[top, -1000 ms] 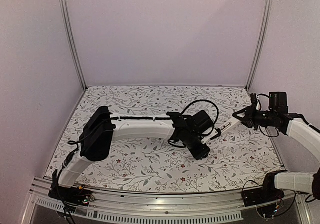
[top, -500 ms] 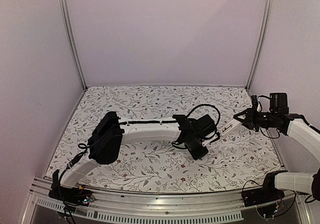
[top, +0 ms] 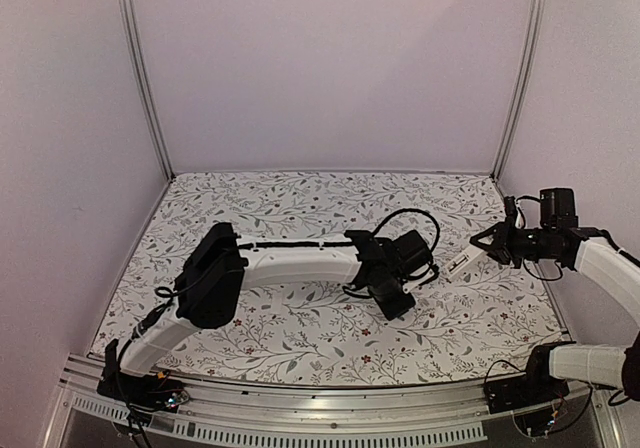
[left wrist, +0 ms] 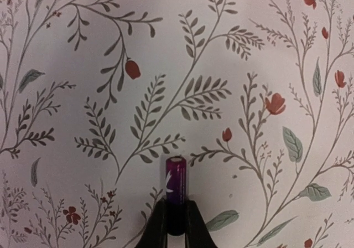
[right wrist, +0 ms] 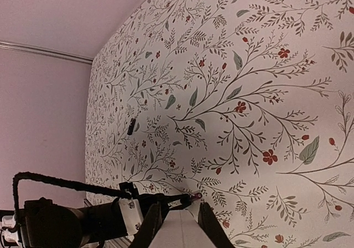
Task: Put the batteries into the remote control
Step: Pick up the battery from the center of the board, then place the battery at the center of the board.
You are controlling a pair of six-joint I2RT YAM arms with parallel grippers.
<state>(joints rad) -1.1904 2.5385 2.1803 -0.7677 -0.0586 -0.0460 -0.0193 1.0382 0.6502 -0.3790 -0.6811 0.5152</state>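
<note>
Left arm's elbow has swung right since a second ago, and its gripper has settled a little nearer the middle of the worktop (top: 300,198). Right arm has dipped over the same second, bringing the remote control (top: 463,265) lower and slightly rightward.

Left gripper (top: 393,300): closed down narrow on one battery (left wrist: 176,186). Wrist view shows the two dark fingertips (left wrist: 157,226) pinching its lower end. Most of the cylinder sticks out past the tips. The battery reads dark purple with a pale end cap, and it points straight away from the gripper over the floral print. Cannot tell from either view whether it touches the surface.

Right gripper (top: 490,247): clamped on the remote control at the end nearer the arm. In the overhead view the white bar slants down and left from the gripper, toward the left gripper, with its free end clear of the left arm's wrist. The two grippers sit near each other but apart. In the right wrist view only a white wedge of the remote shows between the fingers (right wrist: 148,226), at the bottom edge.

Second battery (right wrist: 131,127): a small dark cylinder lying loose on the worktop, seen in the right wrist view well beyond the remote. It is too small to make out in the overhead view.
</note>
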